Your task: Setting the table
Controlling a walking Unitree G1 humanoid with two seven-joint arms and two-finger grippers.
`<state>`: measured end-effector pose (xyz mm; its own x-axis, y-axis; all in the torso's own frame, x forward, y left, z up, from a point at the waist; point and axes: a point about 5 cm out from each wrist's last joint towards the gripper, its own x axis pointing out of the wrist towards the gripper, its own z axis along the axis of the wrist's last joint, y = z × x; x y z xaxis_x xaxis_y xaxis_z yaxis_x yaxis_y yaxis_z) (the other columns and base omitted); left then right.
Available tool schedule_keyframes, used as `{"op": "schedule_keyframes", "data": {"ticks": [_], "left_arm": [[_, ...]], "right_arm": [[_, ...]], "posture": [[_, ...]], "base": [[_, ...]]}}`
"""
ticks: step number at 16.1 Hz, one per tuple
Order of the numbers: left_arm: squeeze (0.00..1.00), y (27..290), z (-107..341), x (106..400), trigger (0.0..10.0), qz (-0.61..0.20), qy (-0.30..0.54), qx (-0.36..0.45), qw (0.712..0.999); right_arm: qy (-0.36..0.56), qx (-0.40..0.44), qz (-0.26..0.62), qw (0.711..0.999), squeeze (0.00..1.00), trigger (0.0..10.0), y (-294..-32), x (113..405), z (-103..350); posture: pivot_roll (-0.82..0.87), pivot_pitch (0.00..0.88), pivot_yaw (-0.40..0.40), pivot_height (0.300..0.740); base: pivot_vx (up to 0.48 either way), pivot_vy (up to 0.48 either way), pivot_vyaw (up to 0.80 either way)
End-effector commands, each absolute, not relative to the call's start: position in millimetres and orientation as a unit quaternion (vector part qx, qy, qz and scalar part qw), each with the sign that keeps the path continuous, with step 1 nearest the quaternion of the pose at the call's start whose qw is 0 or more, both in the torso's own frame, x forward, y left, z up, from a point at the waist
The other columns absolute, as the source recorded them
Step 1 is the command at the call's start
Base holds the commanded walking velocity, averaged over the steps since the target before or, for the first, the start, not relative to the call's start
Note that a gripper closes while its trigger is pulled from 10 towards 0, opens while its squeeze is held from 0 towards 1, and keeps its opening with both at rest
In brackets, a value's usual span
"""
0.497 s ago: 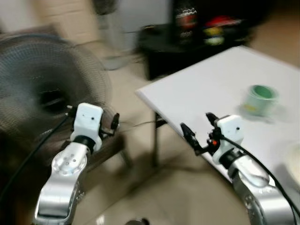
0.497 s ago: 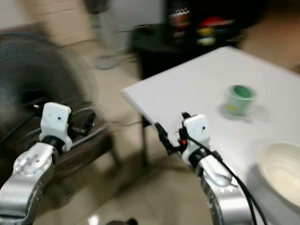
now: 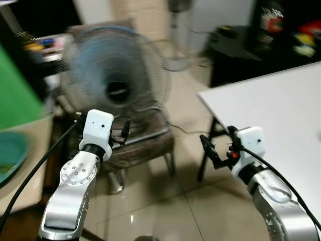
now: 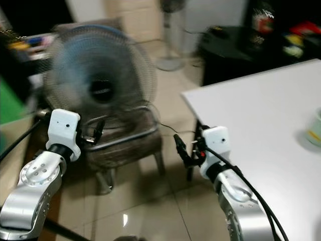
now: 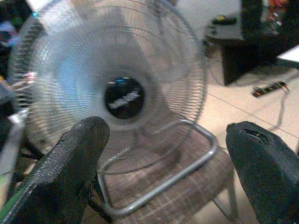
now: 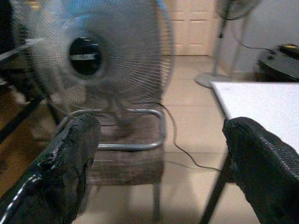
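Observation:
The white table (image 3: 281, 110) stands on the right, its near corner beside my right gripper (image 3: 219, 143). A pale cup with a green rim (image 4: 317, 126) peeks in at the table's right edge. On a beige counter at the far left lies a teal plate (image 3: 7, 155). My left gripper (image 3: 123, 134) is held up in front of a stool, away from the table. Both wrist views show the black fingers (image 5: 70, 163) (image 6: 65, 163) spread wide, open, with nothing between them.
A large floor fan (image 3: 115, 75) sits on a low metal-framed stool (image 3: 143, 143) ahead to the left, with a cable trailing over the tiled floor (image 3: 170, 211). A black low table (image 3: 241, 50) and a standing fan (image 3: 178, 30) are at the back.
The whole view has swung to the left: the table has slid to the right and the fan now sits left of the middle. Both arms hold the same pose.

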<state>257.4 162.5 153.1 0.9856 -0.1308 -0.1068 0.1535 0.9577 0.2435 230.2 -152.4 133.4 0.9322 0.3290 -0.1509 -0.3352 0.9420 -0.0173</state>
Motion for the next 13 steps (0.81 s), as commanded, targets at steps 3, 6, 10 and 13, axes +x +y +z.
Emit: {"op": "schedule_keyframes", "data": {"ticks": [3,6,10,13], "left_arm": [[0.00,169,154,252,10.0,-0.056,0.046,0.141,0.987],[0.00,174,153,251,10.0,-0.045,0.047,0.140,0.988],[0.00,169,153,253,10.0,-0.059,0.038,0.137,0.988],[0.00,162,160,257,10.0,-0.077,0.026,0.129,0.988]], "right_arm": [[0.070,0.003,0.204,0.976,1.00,10.0,-142,233,135],[0.066,0.017,0.189,0.980,1.00,10.0,-143,237,136],[0.065,0.004,0.193,0.979,1.00,10.0,-146,230,137],[0.062,0.003,0.201,0.978,1.00,10.0,-146,235,139]], "posture": [[0.11,0.000,0.058,0.740],[0.10,0.000,0.067,0.740],[0.07,0.000,0.093,0.740],[0.08,0.000,0.094,0.740]], "base": [[0.000,0.000,0.80],[0.000,0.000,0.80],[0.000,0.000,0.80],[0.000,0.000,0.80]]}}
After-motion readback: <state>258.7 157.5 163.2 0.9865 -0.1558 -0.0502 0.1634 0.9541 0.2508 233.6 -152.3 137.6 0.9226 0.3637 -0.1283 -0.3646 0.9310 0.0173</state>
